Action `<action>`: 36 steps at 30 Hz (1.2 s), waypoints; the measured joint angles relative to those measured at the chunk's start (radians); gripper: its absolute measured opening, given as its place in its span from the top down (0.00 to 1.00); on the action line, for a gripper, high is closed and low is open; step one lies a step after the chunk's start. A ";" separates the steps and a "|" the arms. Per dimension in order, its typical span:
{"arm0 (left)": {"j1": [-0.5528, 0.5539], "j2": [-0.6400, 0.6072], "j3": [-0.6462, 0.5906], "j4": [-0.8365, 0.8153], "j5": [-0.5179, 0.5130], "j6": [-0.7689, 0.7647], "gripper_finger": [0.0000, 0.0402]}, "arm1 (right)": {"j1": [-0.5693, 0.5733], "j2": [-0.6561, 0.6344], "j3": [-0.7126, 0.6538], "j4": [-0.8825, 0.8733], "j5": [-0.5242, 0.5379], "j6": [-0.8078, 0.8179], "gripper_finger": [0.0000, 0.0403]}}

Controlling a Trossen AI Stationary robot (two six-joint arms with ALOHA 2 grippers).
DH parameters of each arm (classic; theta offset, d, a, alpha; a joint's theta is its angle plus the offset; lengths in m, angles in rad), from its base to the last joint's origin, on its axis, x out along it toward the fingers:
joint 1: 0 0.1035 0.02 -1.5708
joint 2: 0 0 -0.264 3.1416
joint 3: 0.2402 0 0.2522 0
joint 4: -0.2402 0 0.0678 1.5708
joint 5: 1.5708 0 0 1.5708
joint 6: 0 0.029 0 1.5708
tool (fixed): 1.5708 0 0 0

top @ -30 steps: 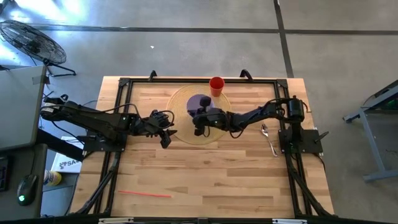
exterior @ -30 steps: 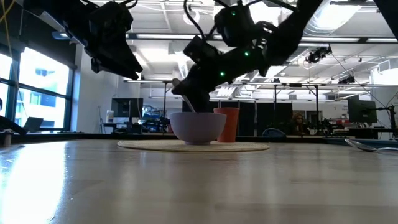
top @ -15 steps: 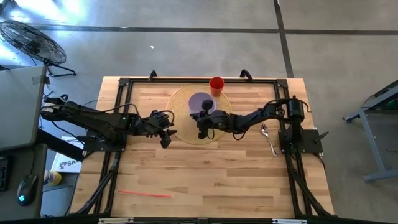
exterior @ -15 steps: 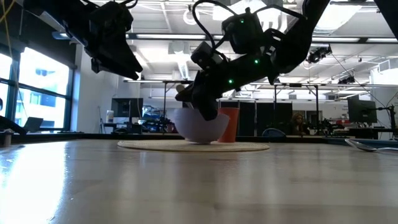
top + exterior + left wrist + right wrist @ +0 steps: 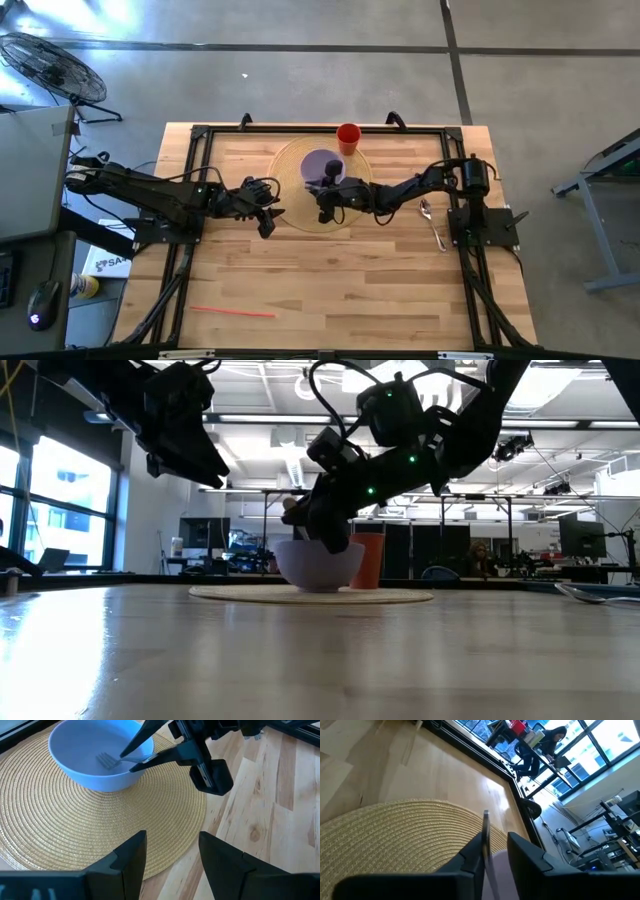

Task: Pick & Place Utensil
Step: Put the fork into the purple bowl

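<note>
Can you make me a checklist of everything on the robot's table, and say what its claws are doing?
Surface: wooden table with a black frame round it.
Job's things: fork lying with its prongs in the pale bowl, which sits on the round woven mat; spoon on the wood by the right arm's base.
Clutter: red cup at the mat's far edge; thin red stick near the front.
Grippers: right gripper at the bowl, fingers a little apart around the fork handle; left gripper open, waiting over the mat's edge.
Cables: on the arms only.
Surroundings: fan on the floor; a person beyond the table.
</note>
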 joint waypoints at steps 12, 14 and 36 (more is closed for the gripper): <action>0.000 0.000 0.000 -0.001 0.021 -0.001 0.56 | 0.012 0.000 0.000 -0.003 0.016 0.171 0.72; 0.000 0.000 0.000 -0.001 0.022 -0.001 0.56 | 0.023 -0.009 0.000 -0.028 0.024 0.189 0.71; 0.000 0.000 0.000 -0.001 0.023 0.000 0.56 | 0.071 -0.288 0.001 -0.569 0.005 0.456 0.70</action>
